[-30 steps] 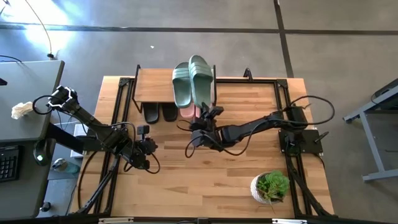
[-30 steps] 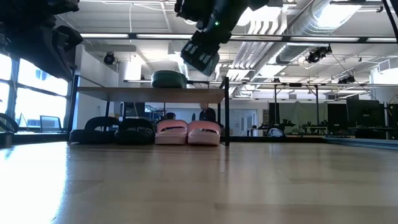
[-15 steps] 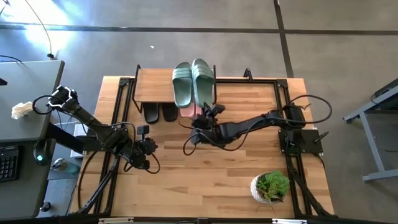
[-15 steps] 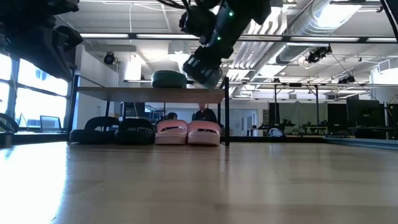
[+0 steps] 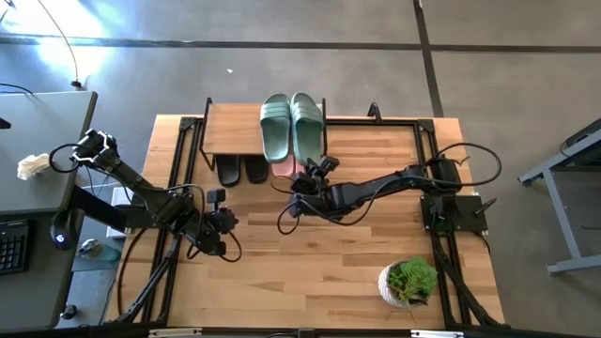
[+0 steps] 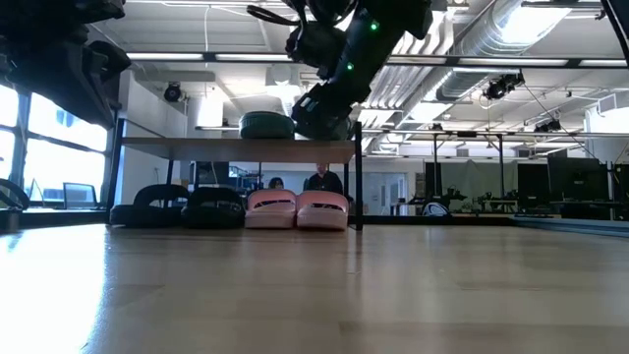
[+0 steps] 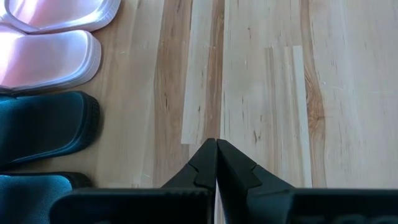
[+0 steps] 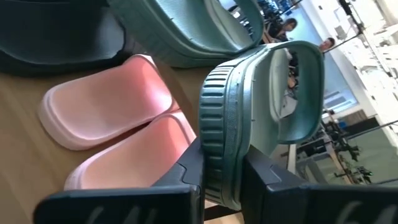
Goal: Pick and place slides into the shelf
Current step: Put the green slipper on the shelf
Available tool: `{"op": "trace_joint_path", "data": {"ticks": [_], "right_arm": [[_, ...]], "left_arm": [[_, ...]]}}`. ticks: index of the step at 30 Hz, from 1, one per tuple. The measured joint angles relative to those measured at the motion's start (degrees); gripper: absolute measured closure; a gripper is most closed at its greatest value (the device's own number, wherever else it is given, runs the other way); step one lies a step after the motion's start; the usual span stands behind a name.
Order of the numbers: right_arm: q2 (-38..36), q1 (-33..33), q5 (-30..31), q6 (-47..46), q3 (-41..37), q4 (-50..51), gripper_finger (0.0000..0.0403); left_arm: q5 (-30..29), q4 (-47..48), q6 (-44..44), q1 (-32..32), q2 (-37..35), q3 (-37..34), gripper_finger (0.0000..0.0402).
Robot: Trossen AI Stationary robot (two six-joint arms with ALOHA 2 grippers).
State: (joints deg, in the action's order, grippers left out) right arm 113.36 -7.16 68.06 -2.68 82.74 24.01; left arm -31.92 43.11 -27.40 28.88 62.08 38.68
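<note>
On top of the shelf (image 5: 230,129) both green sandals (image 5: 289,124) are found; one is gripped at its heel by the right gripper (image 8: 221,177), jaws closed on it. Beneath, black sandals (image 6: 187,207) and pink sandals (image 6: 296,209) are stowed. Release remains. The left gripper (image 7: 216,163) is closed, empty, over the table (image 5: 310,272).

Bright, even daylight; soft shadows.

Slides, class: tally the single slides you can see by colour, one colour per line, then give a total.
Green slides: 2, on top of the shelf; the right tool grips one.
Pink slides: 2, under the shelf.
Black slides: 2, under the shelf.
Total: 6 slides.
</note>
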Motion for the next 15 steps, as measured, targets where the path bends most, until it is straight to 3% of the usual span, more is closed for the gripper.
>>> {"op": "trace_joint_path", "data": {"ticks": [15], "right_arm": [[-0.13, 0.80, -4.56, 2.68, 2.00, 3.12, 0.0368]], "left_arm": [[0.00, -0.04, 0.02, -0.02, 0.00, 0.00, 0.0401]]}}
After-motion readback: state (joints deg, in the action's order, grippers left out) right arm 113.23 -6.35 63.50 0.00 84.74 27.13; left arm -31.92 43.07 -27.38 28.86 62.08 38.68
